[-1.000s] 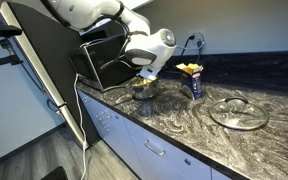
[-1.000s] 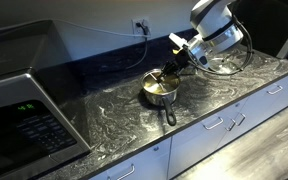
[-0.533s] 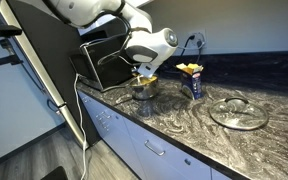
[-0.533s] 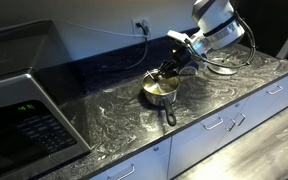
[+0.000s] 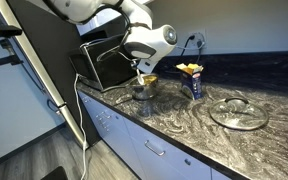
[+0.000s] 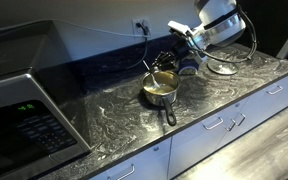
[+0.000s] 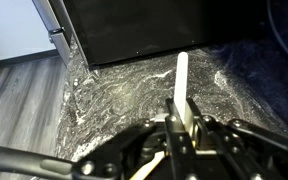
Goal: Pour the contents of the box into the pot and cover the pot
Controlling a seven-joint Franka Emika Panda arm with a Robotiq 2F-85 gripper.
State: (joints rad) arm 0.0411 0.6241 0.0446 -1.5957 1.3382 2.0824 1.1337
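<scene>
Near the centre of both exterior views, on a dark countertop (image 5: pixel 189 128) veined with pale swirls like polished stone, stands the one pot (image 5: pixel 142 91): a small round saucepan of shiny steel with a long, straight dark handle (image 6: pixel 169 113) that points toward the counter's front edge. Its inside looks pale yellowish (image 6: pixel 161 88), but the pieces are too small to make out.

Right of the pot in an exterior view, apart from it, the single box (image 5: pixel 193 84) stands upright near the back wall. It is a small blue cardboard carton with a yellow mass showing at its top. Farther right lies one flat round glass lid (image 5: pixel 238 112) with a metal rim, resting on the stone and well apart from the pot.

The one white arm comes down from the top of the frame, and its gripper (image 5: pixel 144 74) hangs just above the pot's rim. In the wrist view the black fingers (image 7: pixel 173 118) are pinched narrowly together on a thin, flat pale strip (image 7: pixel 182 75) that sticks out beyond them. The strip is the handle of a spoon.

A microwave (image 6: pixel 24 115) with a steel face fills the lower left of an exterior view. White drawer fronts (image 5: pixel 152 150) run under the counter.
</scene>
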